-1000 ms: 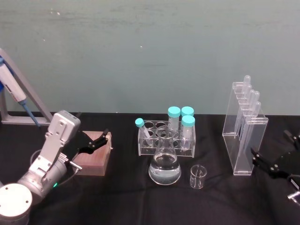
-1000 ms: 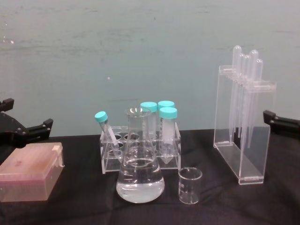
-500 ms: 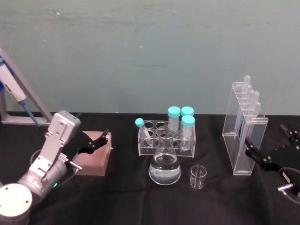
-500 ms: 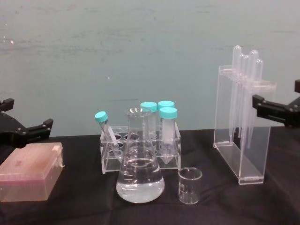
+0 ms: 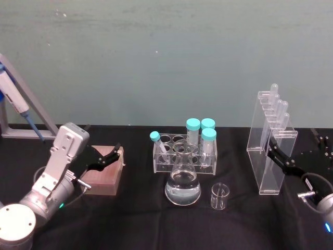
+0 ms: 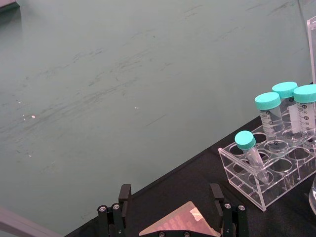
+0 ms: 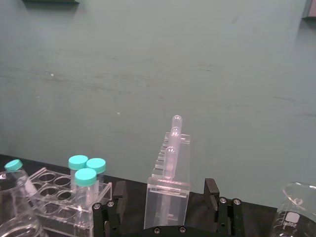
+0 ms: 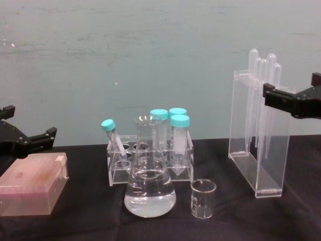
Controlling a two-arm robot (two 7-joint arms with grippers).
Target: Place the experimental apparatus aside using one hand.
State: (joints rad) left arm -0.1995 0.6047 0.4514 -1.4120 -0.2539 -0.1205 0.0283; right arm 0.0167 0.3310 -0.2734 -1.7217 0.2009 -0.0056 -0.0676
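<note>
Black-covered table (image 5: pixel 135 224) ran the full width, against a green wall.

Tall clear acrylic stand (image 5: pixel 270 156) stood upright on the table's right side, well apart from the central glassware. Plastic pipettes (image 8: pixel 261 85) hung in its top slots, bulbs up.

Left arm sat low at the table's left. Left gripper (image 5: pixel 110 155) hovered over the near end of a pink box (image 5: pixel 104 177), jaws spread apart, nothing between them. In the left wrist view both fingers (image 6: pixel 125 193) flanked the box's corner.

Right gripper (image 5: pixel 294 143) was at the stand's right side, about level with its upper half, jaws wide apart and holding nothing. In the right wrist view the stand rose between the two fingers (image 7: pixel 211 186), farther off. In the chest view one finger (image 8: pixel 281 100) crossed in front of the stand's top right corner; contact could not be told.

Clear tube rack (image 5: pixel 179 159) sat mid-table with three upright teal-capped tubes (image 5: pixel 208 136) at its right end and one smaller one leaning at its left.

Conical flask (image 5: pixel 183 183) stood just in front of the rack, clear liquid in its bottom part.

Small empty beaker (image 5: pixel 220 197) stood just right of the flask, between it and the stand.
</note>
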